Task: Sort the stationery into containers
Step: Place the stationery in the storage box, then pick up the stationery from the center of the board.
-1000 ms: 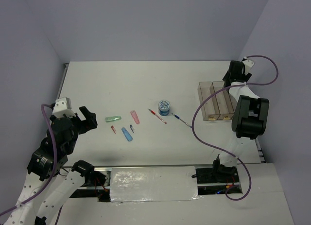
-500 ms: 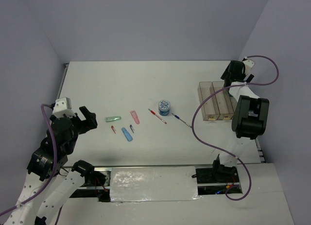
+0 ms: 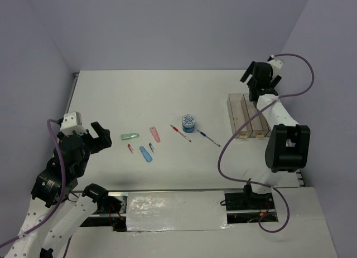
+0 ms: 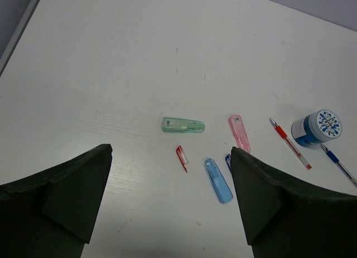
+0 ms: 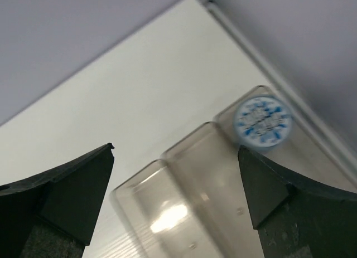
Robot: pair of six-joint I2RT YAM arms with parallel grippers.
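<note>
**Top external view:** the left gripper point(image 3: 102, 136) hangs at the left side of the table point(image 3: 167, 96), jaws apart and empty; the right gripper point(image 3: 255, 79) hovers over the far end of the bins point(image 3: 245, 121), jaws likewise spread with nothing between them; between the arms lie the loose roll point(image 3: 189, 122), the red pen point(image 3: 180, 133) just left of it, the blue pen point(image 3: 208, 137) just right of it, then the pink piece point(image 3: 154, 134), green piece point(image 3: 130, 136), blue piece point(image 3: 145, 153), a red clip point(image 3: 130, 149) and a dark clip point(image 3: 151, 147).

**Left wrist view:** the open fingers frame this scatter; the red clip lies between the green and blue pieces; the dark clip sits just beside the blue piece, partly hidden by a finger.

**Right wrist view:** a second roll point(image 5: 263, 123) rests flat in the end compartment nearest the table's raised edge; the other two compartments appear empty as far as they show.

**Likely hazards:**
- The right gripper, if it drops from here, could strike a bin wall and shove the joined row.
- The pens lie flat and thin, so fingers may skid over them.
- Closing on a clip may catch the neighbouring blue piece.
- Reaching for the loose roll may knock either pen askew.
</note>
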